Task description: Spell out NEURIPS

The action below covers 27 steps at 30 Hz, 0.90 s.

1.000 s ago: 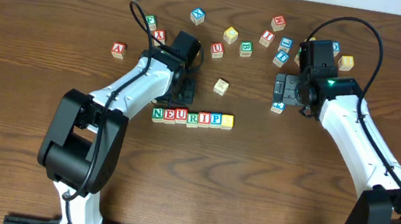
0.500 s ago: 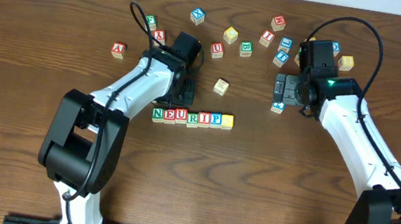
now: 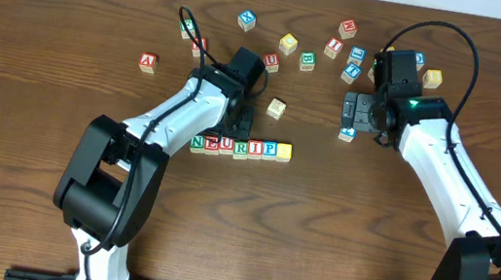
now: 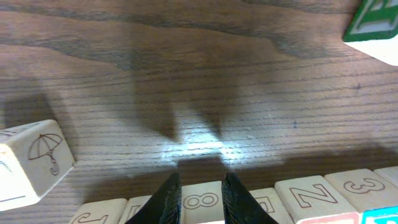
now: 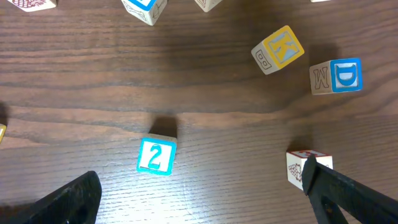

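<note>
Seven cubes stand in a row [image 3: 241, 146] reading N [image 3: 197, 140], E, U, R [image 3: 241, 147], I, P [image 3: 270, 149], then a yellow-faced cube [image 3: 284, 151]. My left gripper [image 3: 243, 124] hovers just behind the middle of the row. In the left wrist view the left gripper [image 4: 200, 196] is nearly shut, its tips over a cube face marked 8 [image 4: 202, 200], the gap narrower than the cube. My right gripper [image 3: 358, 111] stays far right. In the right wrist view the right gripper [image 5: 202, 205] is wide open over bare wood, near a blue 2 cube [image 5: 155, 155].
Loose cubes lie scattered at the back: A [image 3: 147, 62], blue X [image 3: 247, 20], a yellow one [image 3: 289, 42], green B [image 3: 308, 61]. An umbrella cube [image 3: 276, 108] sits left of the left gripper. Yellow K [image 5: 278, 48], blue D [image 5: 339, 76] and a red-topped cube [image 5: 298, 167] are near the right gripper.
My left arm has shifted slightly to the right along the row. The right arm and the cubes have not moved.
</note>
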Each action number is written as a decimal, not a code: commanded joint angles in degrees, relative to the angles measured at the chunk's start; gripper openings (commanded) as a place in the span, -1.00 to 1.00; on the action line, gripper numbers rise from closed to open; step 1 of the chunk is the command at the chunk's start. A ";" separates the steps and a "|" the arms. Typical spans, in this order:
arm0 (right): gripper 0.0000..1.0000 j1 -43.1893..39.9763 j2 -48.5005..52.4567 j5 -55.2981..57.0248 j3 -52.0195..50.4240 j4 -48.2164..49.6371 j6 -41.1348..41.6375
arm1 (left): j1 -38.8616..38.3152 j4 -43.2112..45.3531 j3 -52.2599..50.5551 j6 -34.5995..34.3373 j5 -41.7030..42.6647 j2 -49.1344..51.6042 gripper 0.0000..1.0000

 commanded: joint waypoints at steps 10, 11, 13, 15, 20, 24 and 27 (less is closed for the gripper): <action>0.99 -0.24 0.04 0.09 1.18 -0.07 1.14 | 0.11 -1.46 -0.44 -0.09 -2.23 0.22 -0.55; 0.99 -0.24 0.04 0.09 1.18 -0.07 1.14 | 0.11 -1.60 -0.44 -0.09 -2.23 0.22 -0.55; 0.98 -0.24 0.04 0.09 1.18 -0.07 1.16 | 0.11 -1.81 -0.44 -0.09 -2.21 0.22 -0.55; 0.98 -0.24 0.04 0.09 1.18 -0.07 1.16 | 0.11 -2.05 -0.44 -0.09 -2.21 0.22 -0.55; 0.98 -0.24 0.04 0.09 1.18 -0.07 1.16 | 0.11 -2.58 -0.44 -0.09 -2.21 0.22 -0.55; 0.99 -0.24 0.04 0.09 1.18 -0.07 1.16 | 0.11 -2.99 -0.44 -0.09 -2.21 0.22 -0.55; 0.98 -0.24 0.04 0.09 1.18 -0.07 1.16 | 0.11 -3.13 -0.44 -0.09 -2.21 0.22 -0.55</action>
